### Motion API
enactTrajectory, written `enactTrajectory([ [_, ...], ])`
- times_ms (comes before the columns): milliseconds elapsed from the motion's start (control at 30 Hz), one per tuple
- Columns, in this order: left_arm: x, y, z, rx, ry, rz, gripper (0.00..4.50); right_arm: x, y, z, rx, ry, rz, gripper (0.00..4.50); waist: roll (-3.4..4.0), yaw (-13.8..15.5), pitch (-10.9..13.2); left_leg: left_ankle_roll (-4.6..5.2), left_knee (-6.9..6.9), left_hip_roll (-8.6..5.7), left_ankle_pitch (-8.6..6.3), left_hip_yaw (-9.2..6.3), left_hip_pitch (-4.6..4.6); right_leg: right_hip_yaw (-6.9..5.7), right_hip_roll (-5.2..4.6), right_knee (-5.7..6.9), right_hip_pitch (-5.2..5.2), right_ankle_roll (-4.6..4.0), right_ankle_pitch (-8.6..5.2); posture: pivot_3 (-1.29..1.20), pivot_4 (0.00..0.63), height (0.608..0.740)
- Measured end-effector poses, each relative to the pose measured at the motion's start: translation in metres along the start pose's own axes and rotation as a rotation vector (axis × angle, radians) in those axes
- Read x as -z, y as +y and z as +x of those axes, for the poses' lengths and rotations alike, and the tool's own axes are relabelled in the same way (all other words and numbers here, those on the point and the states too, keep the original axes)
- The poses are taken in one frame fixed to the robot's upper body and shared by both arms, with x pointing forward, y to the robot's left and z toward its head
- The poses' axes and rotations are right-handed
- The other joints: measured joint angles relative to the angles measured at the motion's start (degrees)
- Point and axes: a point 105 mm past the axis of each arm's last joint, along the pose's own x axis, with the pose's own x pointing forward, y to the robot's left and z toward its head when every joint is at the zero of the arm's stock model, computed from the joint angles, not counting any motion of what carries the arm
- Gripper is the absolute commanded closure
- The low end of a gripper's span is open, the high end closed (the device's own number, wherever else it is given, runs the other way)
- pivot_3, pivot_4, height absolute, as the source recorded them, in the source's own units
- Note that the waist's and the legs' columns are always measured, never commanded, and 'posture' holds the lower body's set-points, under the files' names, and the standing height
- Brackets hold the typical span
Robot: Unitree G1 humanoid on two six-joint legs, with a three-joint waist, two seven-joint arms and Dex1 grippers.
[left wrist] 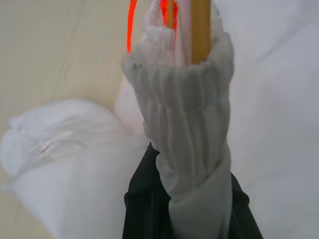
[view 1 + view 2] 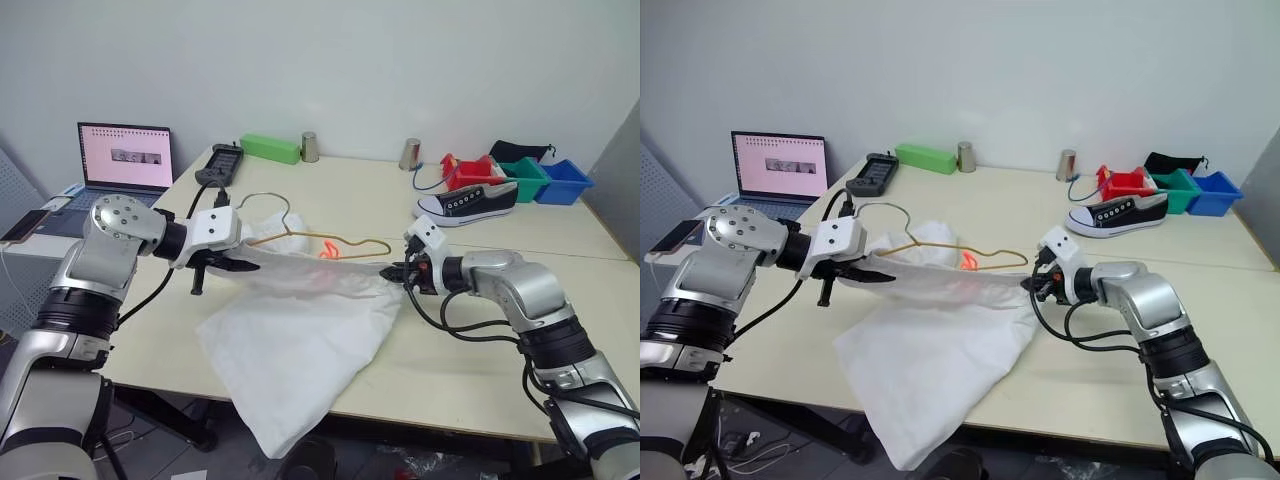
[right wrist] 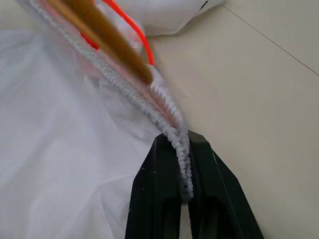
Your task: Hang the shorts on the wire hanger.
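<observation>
The shorts [image 2: 300, 340] are stretched taut by the waistband between the two arms, above the bench [image 2: 560, 340], with the legs sagging down and over its near edge. The left pincer [image 2: 232, 266] is clamped on one end of the waistband, the right pincer [image 2: 397, 272] on the other, its fingers [image 3: 199, 199] pinched tight on the ribbed elastic. The hanger [image 2: 320, 240] runs along the waistband, its hook rising near the left pincer, and the wrist views show its wire tucked inside the gathered band at the left end only. The orange drawstring [image 2: 328, 250] loops out beside the wire, about midway along the shorts. The risk I see is that the grips are narrow: if either arm pulls further apart, the elastic could slip free and snap back, or the thin wire could bend. If one side lets go early, the shorts may slide off the hanger and drop over the bench edge.
</observation>
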Motion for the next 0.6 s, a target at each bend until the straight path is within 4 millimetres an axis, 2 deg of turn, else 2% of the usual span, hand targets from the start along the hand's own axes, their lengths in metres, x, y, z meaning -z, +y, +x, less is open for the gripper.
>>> enactTrajectory([
  [133, 0.002, 0.000, -0.003, -0.002, 0.020, 0.015, 4.50, -0.008, -0.005, -0.001, 0.006, -0.018, -0.026, 4.45, 0.00, 0.1, 0.0, 0.00, 0.00, 0.00, 0.00, 0.01, 0.00, 0.00, 0.00, -0.02, 0.01, 0.00, 0.00, 0.46, 0.000, 0.740],
  [333, 0.012, 0.003, -0.003, -0.028, 0.061, 0.030, 4.50, -0.007, -0.001, -0.003, -0.022, 0.001, -0.060, 4.45, 0.01, 0.2, 0.0, 0.00, 0.00, 0.00, 0.00, 0.01, -0.01, 0.00, 0.00, -0.02, 0.00, 0.00, 0.00, 0.44, 0.000, 0.740],
  [500, 0.009, 0.011, -0.004, -0.059, 0.052, 0.045, 4.50, -0.011, 0.000, -0.009, -0.018, 0.000, -0.093, 4.45, 0.00, 0.1, 0.0, 0.00, 0.00, -0.01, 0.00, 0.01, -0.01, -0.01, 0.00, -0.02, 0.01, 0.00, 0.00, 0.43, 0.000, 0.740],
  [600, 0.011, 0.008, -0.001, -0.029, 0.076, 0.066, 4.50, -0.011, 0.002, -0.010, -0.016, 0.007, -0.096, 4.45, 0.00, 0.1, 0.0, 0.00, 0.00, 0.00, 0.00, 0.02, -0.01, -0.01, 0.00, -0.02, 0.00, 0.00, 0.00, 0.43, 0.000, 0.740],
])
